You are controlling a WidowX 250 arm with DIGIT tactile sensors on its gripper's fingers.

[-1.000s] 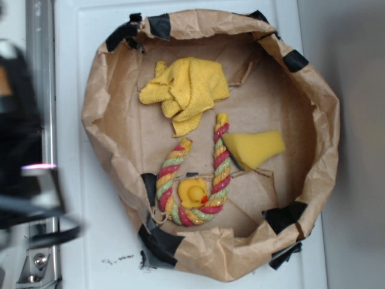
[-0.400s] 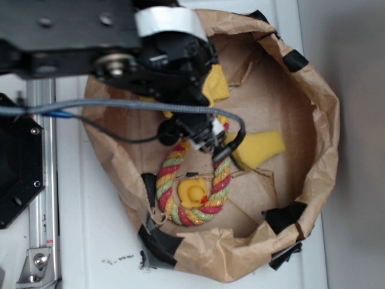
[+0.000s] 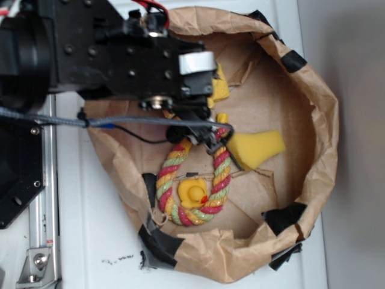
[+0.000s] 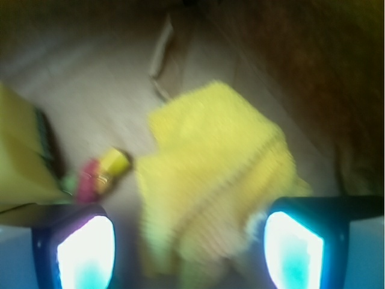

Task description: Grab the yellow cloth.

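The yellow cloth is a wrinkled mustard rag lying on the brown paper floor of the bin. In the wrist view it fills the middle, blurred, between and beyond my two fingers. My gripper is open, its fingers wide apart on either side of the cloth's near edge, above it. In the exterior view my arm hides most of the cloth; only a small yellow corner shows at its right edge.
A brown paper bin wall with black tape rings the scene. A striped rope toy curls around a small yellow duck. A yellow wedge sponge lies right of the rope. A grey cable crosses the bin.
My arm has swung in from the left over the bin and now covers the cloth, which lay fully in view a second ago. The other objects have not moved.
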